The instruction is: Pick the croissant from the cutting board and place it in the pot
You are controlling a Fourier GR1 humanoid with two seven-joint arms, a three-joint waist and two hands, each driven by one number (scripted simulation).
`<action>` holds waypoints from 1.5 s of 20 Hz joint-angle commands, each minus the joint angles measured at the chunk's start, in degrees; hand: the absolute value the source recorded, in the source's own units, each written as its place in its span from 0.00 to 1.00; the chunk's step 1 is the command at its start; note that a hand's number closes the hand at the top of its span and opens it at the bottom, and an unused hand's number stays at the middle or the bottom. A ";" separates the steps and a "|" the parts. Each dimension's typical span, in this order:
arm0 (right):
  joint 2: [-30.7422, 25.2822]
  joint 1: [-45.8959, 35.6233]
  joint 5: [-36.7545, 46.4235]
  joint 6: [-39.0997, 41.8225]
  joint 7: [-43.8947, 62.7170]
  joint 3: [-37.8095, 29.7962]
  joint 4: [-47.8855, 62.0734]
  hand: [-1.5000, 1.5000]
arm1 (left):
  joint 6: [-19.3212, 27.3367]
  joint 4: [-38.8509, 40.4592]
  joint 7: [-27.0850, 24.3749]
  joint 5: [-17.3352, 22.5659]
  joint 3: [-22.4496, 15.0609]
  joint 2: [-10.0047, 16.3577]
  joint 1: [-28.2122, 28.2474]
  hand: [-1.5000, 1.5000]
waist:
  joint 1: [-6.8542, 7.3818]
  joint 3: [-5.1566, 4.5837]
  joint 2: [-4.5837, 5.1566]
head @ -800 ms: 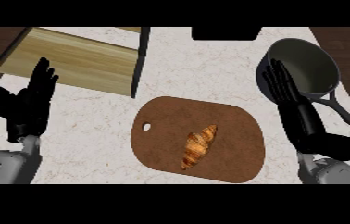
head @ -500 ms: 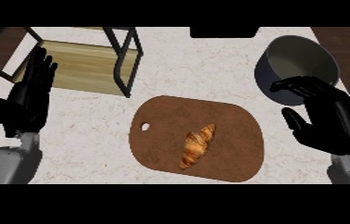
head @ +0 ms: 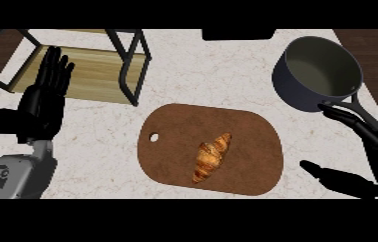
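Two hands (head: pixel 43 108) (head: pixel 347 120), one croissant (head: pixel 212 157), one pot (head: pixel 289 88).

The one head view looked steeply down on the counter (head: pixel 214 71) from close above, facing forward from the robot's body. The cutting board (head: pixel 251 136) filled the lower centre of the frame, with the pot (head: pixel 291 88) upper right and a wooden rack (head: pixel 92 73) upper left. The left hand (head: pixel 43 106) showed at the left edge and the right hand (head: pixel 341 181) at the lower right.

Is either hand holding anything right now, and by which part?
Nothing is held. Both hands are open: the left hand rests at the view's left, the right hand is beside the cutting board. The croissant lies untouched on the board.
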 commanded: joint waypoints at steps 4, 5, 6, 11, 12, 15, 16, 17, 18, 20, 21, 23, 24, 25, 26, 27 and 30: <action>-4.46 5.21 14.58 -1.86 8.51 4.36 -9.96 0.00 | 0.28 1.74 -1.30 -2.19 -0.87 -2.76 -1.72 0.50 | 0.61 -0.03 0.17; -5.89 5.86 15.98 -1.03 12.94 5.17 -13.10 0.00 | -2.56 0.24 0.04 0.27 1.08 -0.32 -0.94 0.50 | 0.81 -0.06 0.07; -8.95 7.93 14.92 1.64 13.72 3.60 -14.84 0.00 | -1.20 1.37 -0.05 -0.77 -0.04 -1.95 -1.05 0.50 | 0.36 -0.05 0.05; -10.37 2.39 23.99 8.03 32.38 12.21 -20.30 0.00 | -0.14 -0.86 3.24 -1.50 -0.78 -2.01 -3.17 0.50 | 1.64 -0.07 0.14; -8.43 -0.49 26.54 8.49 36.94 14.09 -22.41 0.00 | -2.32 1.44 -0.93 -1.26 -0.71 -3.01 -1.71 0.50 | 1.77 -0.09 0.25; -4.00 -6.93 28.99 13.07 47.57 18.41 -23.21 0.00 | -2.88 3.87 -0.84 -1.68 0.10 -2.96 -3.58 0.50 | 2.05 -0.07 0.40; -4.43 -5.98 28.80 15.22 50.03 18.91 -25.66 0.00 | -1.93 -0.96 3.58 -1.25 0.63 -1.42 -3.02 0.50 | 2.06 -0.02 0.16; -2.85 -8.97 27.53 17.18 51.72 18.60 -23.39 0.00 | -0.61 -3.72 0.76 -3.42 -1.83 -3.62 1.95 0.50 | 2.56 -0.01 0.17; -0.52 -9.79 29.58 18.02 54.51 21.22 -23.56 0.00 | -2.04 1.32 -0.25 -2.72 0.16 -3.40 -2.41 0.50 | 1.94 -0.02 0.28; 4.84 -13.28 31.12 19.07 56.37 23.79 -18.11 0.00 | -1.84 0.85 3.65 -1.96 0.59 -3.31 -3.61 0.50 | 2.09 0.03 0.27; 7.41 -15.61 32.51 19.41 57.63 24.52 -15.04 0.00 | -0.55 -0.46 1.64 -4.25 -0.51 -4.13 -2.98 0.50 | 2.23 0.03 0.27; 9.53 -13.22 33.66 19.82 59.15 25.72 -15.57 0.00 | -5.66 5.53 -1.32 -1.13 3.14 -3.04 -3.09 0.50 | 1.56 0.03 0.28; 10.50 -15.34 31.39 21.11 56.90 22.97 -10.97 0.00 | -4.71 1.30 -0.95 -1.93 3.00 -3.05 -1.68 0.50 | 1.89 0.06 0.26; 12.47 -14.78 33.85 22.26 60.09 25.24 -14.31 0.00 | -2.50 3.80 0.51 -5.18 1.04 -4.66 -4.26 0.50 | 1.50 0.06 0.22; 13.61 -16.67 32.56 23.32 58.01 23.89 -9.64 0.00 | -3.35 2.13 1.59 -3.18 3.04 -3.98 -3.96 0.50 | 1.73 0.07 0.24; 12.45 -14.07 31.74 25.58 59.23 22.74 -14.29 0.00 | -5.57 4.82 -0.21 -2.75 4.26 -3.94 -4.07 0.50 | 1.43 0.06 0.21; 15.89 -11.82 36.31 22.39 54.78 24.95 -9.01 0.00 | -1.87 2.65 0.03 -6.76 0.88 -7.88 -3.51 0.50 | 1.36 0.08 0.20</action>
